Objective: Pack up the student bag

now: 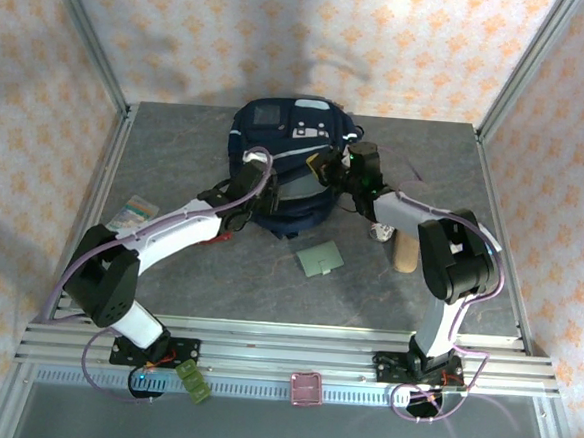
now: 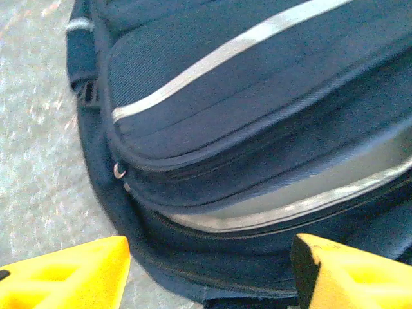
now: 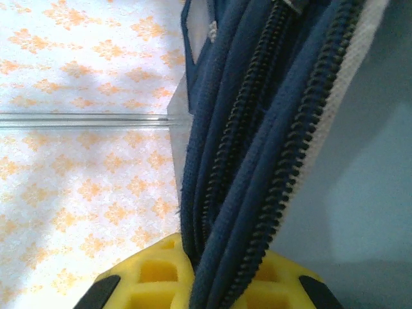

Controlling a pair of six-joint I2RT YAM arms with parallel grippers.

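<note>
2 grippers at the rim of 1 backpack

Left gripper (image 2: 206,283): its 2 yellow fingertips (image 2: 64,277) stand wide apart with nothing clamped between them. The student bag (image 2: 244,116) lies just ahead of them, its navy shell and pale stripes facing the open jaws. A small metal ring (image 2: 119,170) hangs on its seam, and the grey table (image 2: 38,161) shows left of the fingers.

Right gripper (image 3: 206,277): the jaws are closed narrow on the bag's zippered edge. Rows of zip teeth (image 3: 257,129) rise out from between the yellow fingers (image 3: 151,273). The patterned wall (image 3: 84,193) lies to their left.

Seen from above, the bag sits between the 2 grippers, the left one at its left side and the right one at the right rim of its opening. Nearer the arm bases than the right gripper lie 1 green card (image 1: 319,258) and 1 tan cylinder (image 1: 405,253). Well out to the left of the left gripper lies 1 small printed packet (image 1: 132,213).
</note>
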